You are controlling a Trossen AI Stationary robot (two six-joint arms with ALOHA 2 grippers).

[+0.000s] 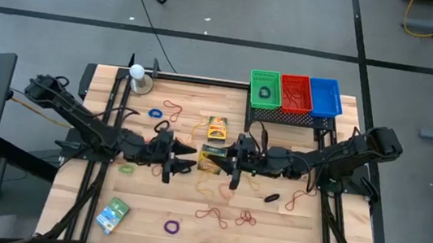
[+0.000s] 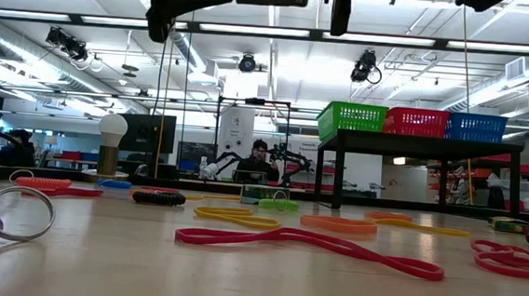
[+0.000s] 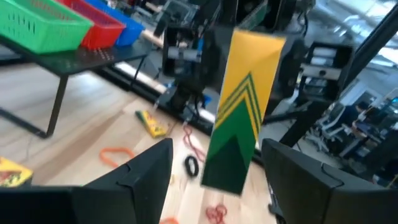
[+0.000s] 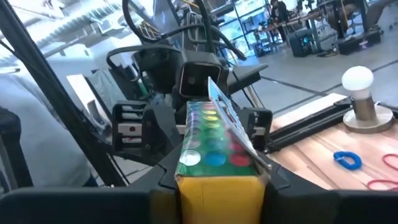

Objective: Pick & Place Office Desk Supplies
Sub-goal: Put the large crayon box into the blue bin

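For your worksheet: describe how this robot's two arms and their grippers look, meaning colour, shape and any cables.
Both arms are black, jointed and slender, reaching in from the table's two sides. The left gripper and right gripper each end in two flat, dark, tapering fingers. Thin dark cables run along the arms, and the wrist housings are boxy and black.

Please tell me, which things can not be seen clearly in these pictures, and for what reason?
- Green basket contents: a dark loop shows in the high view, too small to identify; in the low view the wall hides it.
- Crayon box held by the right gripper: its lower part is cut off by the right wrist picture's edge.
- Left gripper: open, not touching the box.
- Green-blue packet: print too small, high view.
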